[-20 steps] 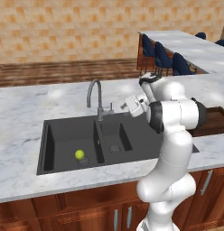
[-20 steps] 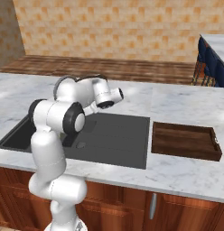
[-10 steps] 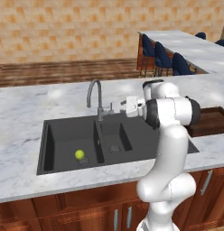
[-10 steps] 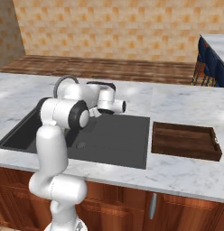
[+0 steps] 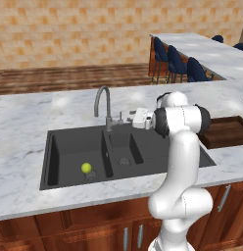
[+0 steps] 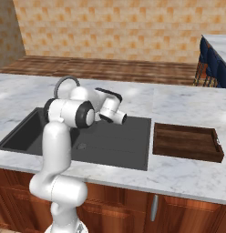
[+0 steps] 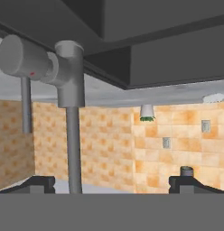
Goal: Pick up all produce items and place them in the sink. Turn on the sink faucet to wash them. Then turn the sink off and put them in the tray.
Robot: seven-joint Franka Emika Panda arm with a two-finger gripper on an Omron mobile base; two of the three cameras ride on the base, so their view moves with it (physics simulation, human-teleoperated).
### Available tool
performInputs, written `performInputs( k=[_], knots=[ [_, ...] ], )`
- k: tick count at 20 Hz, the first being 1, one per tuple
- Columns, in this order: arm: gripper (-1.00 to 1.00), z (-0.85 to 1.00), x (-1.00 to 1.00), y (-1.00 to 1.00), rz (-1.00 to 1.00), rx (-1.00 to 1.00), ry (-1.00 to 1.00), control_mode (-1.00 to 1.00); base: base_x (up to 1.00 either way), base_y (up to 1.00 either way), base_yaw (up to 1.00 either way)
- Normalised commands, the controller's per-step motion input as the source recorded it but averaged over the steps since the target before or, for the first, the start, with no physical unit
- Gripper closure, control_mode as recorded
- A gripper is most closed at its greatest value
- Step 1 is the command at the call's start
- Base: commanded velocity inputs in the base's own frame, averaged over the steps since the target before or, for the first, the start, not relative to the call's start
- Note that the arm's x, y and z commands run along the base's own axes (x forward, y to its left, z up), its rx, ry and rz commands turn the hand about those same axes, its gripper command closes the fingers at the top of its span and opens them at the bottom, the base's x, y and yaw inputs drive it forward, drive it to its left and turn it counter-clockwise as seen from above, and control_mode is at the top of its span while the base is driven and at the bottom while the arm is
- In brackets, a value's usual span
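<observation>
The robot's two-finger end effector (image 5: 127, 117) is hovering just beside the base of the tall grey metal gooseneck faucet (image 5: 103, 104), its dark fingertips (image 7: 41, 182) standing well spread with nothing between them, and the faucet's upright stem (image 7: 73, 149) is sitting near the left one rather than centred in the gap. Judged from this, the main risk is a glancing contact: the fingers may be sliding past the small lever handle (image 7: 23, 56) or pressing on the stem instead, leaving the water off, or they may be knocking the spout round, away from the large bowl. The small yellow-green round fruit (image 5: 86, 167) is lying on the floor of the large left bowl of the dark grey double-basin sink (image 5: 69, 147), just beside the drain, well apart from the end effector, smooth and glossy. The shallow dark brown wooden tray (image 6: 185, 141) is resting on the marble desk (image 6: 178, 104) to the right of the sink, with nothing visible inside it
</observation>
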Motion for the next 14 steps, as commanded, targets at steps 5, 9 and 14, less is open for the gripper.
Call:
performInputs(
  k=[5, 9, 14],
  knots=[
    [-1.00, -0.03, 0.34, 0.04, 0.00, 0.13, 0.00, -1.00, 0.00, 0.00, 0.00],
    [-1.00, -0.03, 0.35, 0.01, 0.00, 0.05, 0.00, -1.00, 0.00, 0.00, 0.00],
    [-1.00, -0.05, 0.30, 0.02, 0.00, 0.01, 0.00, -1.00, 0.00, 0.00, 0.00]
  ],
)
